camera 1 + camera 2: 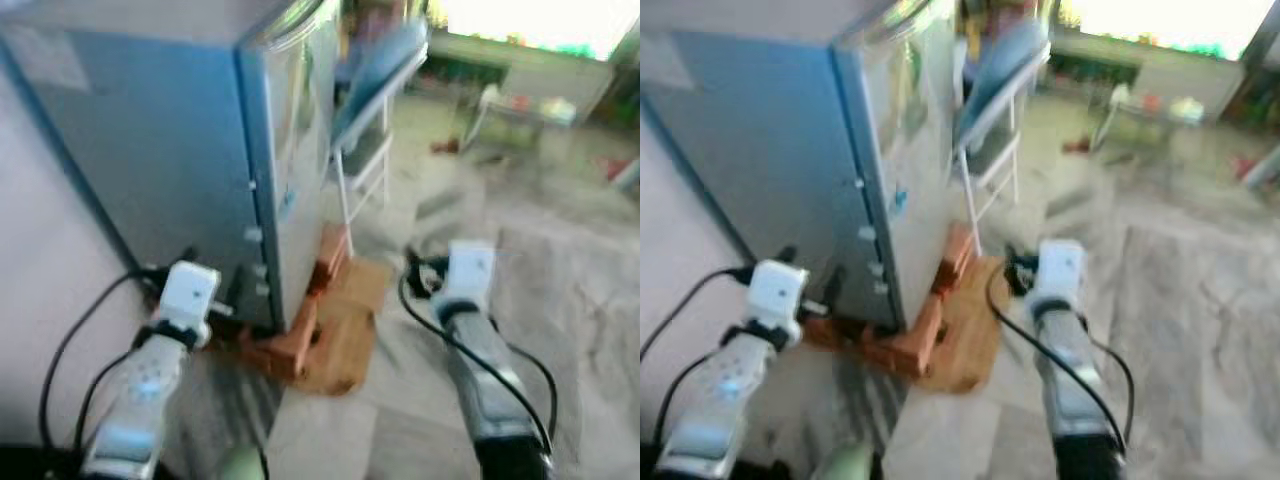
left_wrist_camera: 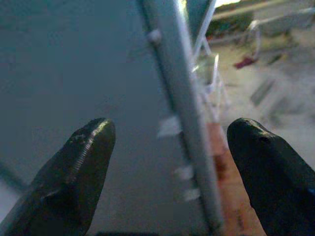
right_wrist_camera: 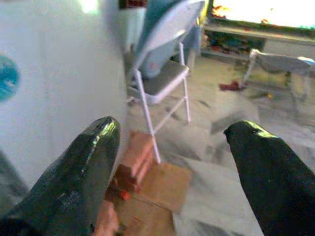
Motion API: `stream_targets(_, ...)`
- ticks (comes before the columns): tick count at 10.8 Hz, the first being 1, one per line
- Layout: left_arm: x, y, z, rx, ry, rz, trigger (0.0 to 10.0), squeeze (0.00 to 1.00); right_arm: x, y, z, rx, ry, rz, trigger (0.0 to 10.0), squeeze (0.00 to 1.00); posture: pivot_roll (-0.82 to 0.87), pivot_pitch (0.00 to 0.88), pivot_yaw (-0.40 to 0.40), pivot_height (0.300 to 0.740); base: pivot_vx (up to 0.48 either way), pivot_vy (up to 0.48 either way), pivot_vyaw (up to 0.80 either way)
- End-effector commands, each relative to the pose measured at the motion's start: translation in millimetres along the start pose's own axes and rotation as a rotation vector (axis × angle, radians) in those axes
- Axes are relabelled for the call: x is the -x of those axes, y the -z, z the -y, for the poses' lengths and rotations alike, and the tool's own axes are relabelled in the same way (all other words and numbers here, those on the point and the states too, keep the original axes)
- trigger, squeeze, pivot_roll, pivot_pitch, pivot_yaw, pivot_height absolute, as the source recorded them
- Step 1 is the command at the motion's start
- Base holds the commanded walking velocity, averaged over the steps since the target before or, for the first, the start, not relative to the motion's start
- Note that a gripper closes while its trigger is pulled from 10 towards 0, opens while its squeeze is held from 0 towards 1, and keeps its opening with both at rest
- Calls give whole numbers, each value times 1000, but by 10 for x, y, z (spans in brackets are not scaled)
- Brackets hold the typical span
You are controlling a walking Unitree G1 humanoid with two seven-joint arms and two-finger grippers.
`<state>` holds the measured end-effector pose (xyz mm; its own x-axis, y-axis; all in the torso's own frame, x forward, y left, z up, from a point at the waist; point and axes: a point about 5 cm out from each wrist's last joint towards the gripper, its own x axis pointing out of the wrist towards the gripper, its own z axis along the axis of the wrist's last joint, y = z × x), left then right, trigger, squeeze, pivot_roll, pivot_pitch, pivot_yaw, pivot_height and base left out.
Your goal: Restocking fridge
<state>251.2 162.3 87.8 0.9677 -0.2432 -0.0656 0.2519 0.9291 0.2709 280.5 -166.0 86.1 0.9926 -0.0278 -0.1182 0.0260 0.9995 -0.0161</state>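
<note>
You are at the very start of the restocking, by my reading: nothing is held, no goods for the fridge can be made out, and the door is not yet opened. The tall blue-grey metal fridge (image 1: 170, 150) stands at the left of the scene, seen from its side and corner, its pale door face (image 1: 305, 140) turned to the right and shut as far as the blur allows. It rests raised on reddish-orange bricks (image 1: 290, 345) and a flattened piece of brown cardboard on the pale marbled floor (image 1: 560, 300). Small pale fittings run down the near corner edge; what they are cannot be told. The left gripper (image 2: 170, 162) is held out just short of the fridge's side wall, its two black fingers (image 2: 81, 167) spread wide with nothing between them. The right gripper (image 3: 170, 167) is out over the floor to the right of the fridge, its fingers (image 3: 78, 172) likewise wide and empty, pointing toward the bricks and the white folding chair with a grey-blue seat (image 3: 165, 73) that stands just beyond the fridge. Far off lie a low white table and scattered items, too blurred to name. What is left for you, in my judgement, is everything: reach the door face, open it, fetch stock and place it inside.
</note>
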Motion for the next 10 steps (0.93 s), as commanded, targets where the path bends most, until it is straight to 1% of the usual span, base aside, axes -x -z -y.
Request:
stream_targets(1,-20,-62,79,3,28,34,10000,0,27,31,117,8,44,-12,10000,0,98,65,-22,740,480,0,0)
stream_targets(2,-28,-79,79,38,12,41,10000,0,33,41,120,9,42,-15,10000,0,99,68,-23,740,0,0,0)
stream_targets(4,-9,-39,125,44,27,21,10000,0,21,40,124,7,42,-18,10000,0,101,68,-28,740,0,0,0)
stream_targets(6,7,-8,132,38,30,6,10000,0,21,57,125,6,47,-34,10000,0,101,71,-32,740,0,0,-800)
stream_targets(7,12,-7,145,64,49,9,10000,0,23,56,125,10,45,-34,10000,0,100,72,-34,740,266,0,-800)
stream_targets(8,12,-10,135,51,34,9,10000,0,18,49,124,11,45,-33,10000,0,98,72,-35,740,251,0,-800)
stream_targets(9,0,-7,81,75,-25,10,10000,0,14,38,128,12,43,-25,10000,0,98,73,-36,740,0,0,0)
stream_targets(10,-7,-3,54,86,-50,8,10000,0,13,33,127,16,41,-23,10000,0,98,74,-36,740,0,0,0)
